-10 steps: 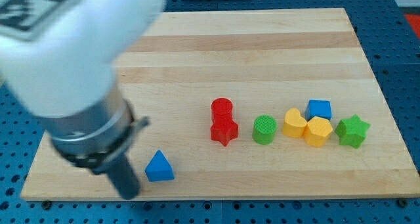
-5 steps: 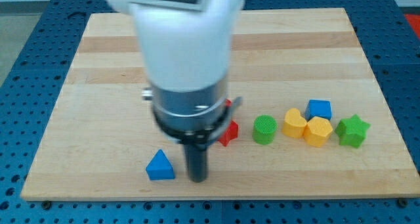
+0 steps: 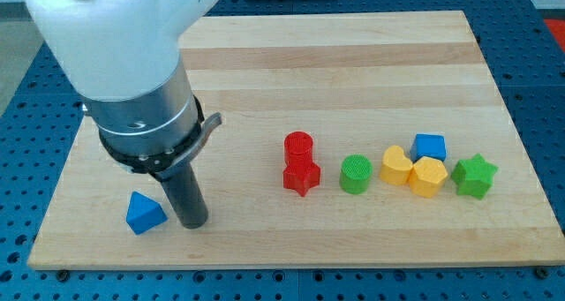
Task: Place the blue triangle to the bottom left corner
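Camera view: we've swept our tip (image 3: 193, 221) leftward, shoving the blue triangle (image 3: 144, 214) w/ it; triangle now near the board (image 3: 353, 63)'s bottom-left corner, tip just right of it. No gripper, just a rod. Nearly done, imo.

You have a pale wooden board (image 3: 353, 54), glued in strips, smooth with a matt finish. It lies on a blue perforated desk (image 3: 538, 54), which looks like painted metal. The blue triangle (image 3: 144, 214) near the desk's bottom left corner looks like matt plastic, as does the ridged green cylinder (image 3: 356, 173). The arm's white casing (image 3: 115, 27) is glossy; the collar (image 3: 146, 129) below looks like brushed metal.
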